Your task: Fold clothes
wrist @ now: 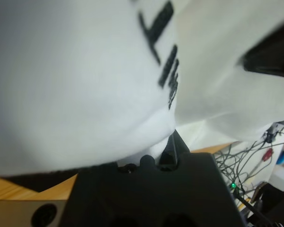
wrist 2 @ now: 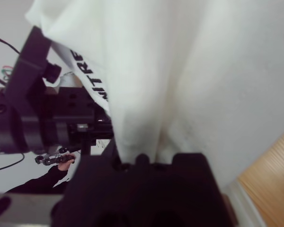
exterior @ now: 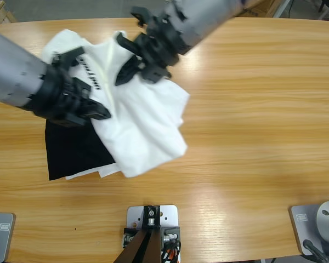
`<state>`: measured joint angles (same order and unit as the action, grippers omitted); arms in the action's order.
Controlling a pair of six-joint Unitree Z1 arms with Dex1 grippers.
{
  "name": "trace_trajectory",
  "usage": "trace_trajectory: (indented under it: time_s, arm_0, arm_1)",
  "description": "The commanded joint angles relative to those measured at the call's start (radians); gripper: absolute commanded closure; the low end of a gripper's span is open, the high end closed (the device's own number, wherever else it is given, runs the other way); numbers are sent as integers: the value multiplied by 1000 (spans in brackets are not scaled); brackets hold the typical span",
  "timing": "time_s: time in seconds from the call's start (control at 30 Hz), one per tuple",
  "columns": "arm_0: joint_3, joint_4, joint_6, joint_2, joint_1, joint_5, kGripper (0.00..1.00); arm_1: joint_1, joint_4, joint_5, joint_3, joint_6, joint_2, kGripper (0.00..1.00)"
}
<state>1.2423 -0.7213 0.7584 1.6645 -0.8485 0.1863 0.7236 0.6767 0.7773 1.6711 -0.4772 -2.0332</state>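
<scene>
High view: large plain white cotton T-shirt (exterior: 145, 118) with black lettering is bunched and lifted over tabletop (exterior: 252, 109), draped partly across folded black garment (exterior: 77, 153). Left gripper (exterior: 79, 107) and right gripper (exterior: 140, 60) both have jaws pinched on shirt fabric. You've no clean fold yet; spreading flat and every fold remain, by my read.

Even overhead light fills the high view; the worktop (exterior: 252, 109) carries a soft pale sheen toward its right half. The white T-shirt (exterior: 148, 126) reads bright, nearly blown out, casting a faint shadow along its lower right edge. In both wrist views the cloth sits close to the lens and blurs, its black lettering (wrist: 163, 61) smeared.
</scene>
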Motion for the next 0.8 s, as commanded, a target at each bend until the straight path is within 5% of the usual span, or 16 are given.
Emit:
trace_trajectory:
  time_s: [0.03,0.33,0.8]
  arm_0:
    - [-106,8,-31,-108,84,13,1000]
    - [-291,5,-40,-239,141,59,1000]
    - [-325,26,-97,-207,224,81,1000]
  arm_1:
    - [53,98,-18,154,-17,-117,1000]
    - [91,133,-23,212,-28,-176,1000]
    - [120,188,-20,435,-24,-349,1000]
